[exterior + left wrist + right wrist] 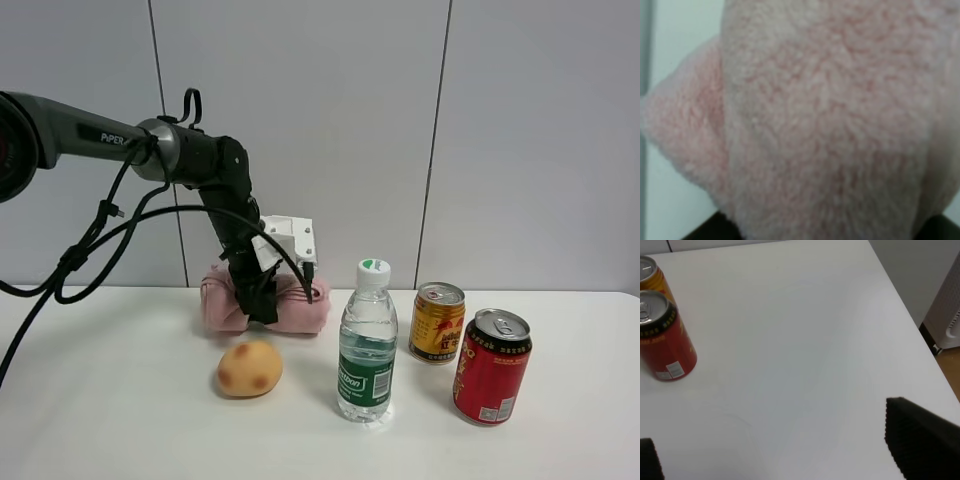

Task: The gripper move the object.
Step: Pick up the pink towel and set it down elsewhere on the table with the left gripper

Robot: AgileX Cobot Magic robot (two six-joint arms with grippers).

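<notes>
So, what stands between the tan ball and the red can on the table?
A clear water bottle stands between the tan ball and the red can, as the exterior high view shows.

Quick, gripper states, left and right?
Left gripper: closed on the pink towel.
Right gripper: open, holding nothing.

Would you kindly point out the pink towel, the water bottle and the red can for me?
pink towel (300, 314): high camera view, its right end.
water bottle (364, 380): high camera view, its green label.
red can (490, 378): high camera view, its front side.
</notes>
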